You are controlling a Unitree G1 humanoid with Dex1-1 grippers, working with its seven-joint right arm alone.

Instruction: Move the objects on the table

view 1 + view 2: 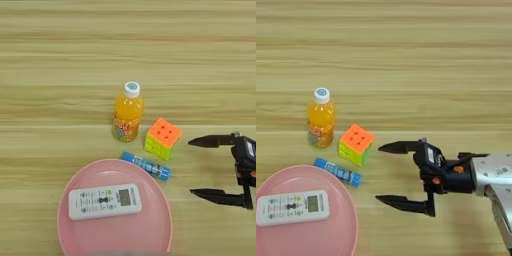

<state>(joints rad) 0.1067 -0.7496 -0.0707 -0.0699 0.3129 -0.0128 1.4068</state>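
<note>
An orange juice bottle (pixel 128 113) with a white cap stands upright mid-table. To its right sits the orange-yellow-green puzzle cube (pixel 162 138). A blue glue stick (pixel 146 166) lies on its side just in front of them, by the plate's far rim. My right gripper (pixel 378 173) reaches in from the right, open wide with nothing between its two black fingers. Its far fingertip (pixel 382 147) points at the cube from a short gap away; its near fingertip lies level with the glue stick's right end, apart from it.
A large pink plate (pixel 150 235) sits at the near left with a white remote control (pixel 105 201) lying on it. The silver forearm (pixel 496 180) fills the near right corner. Bare wooden table (pixel 128 45) stretches across the far half.
</note>
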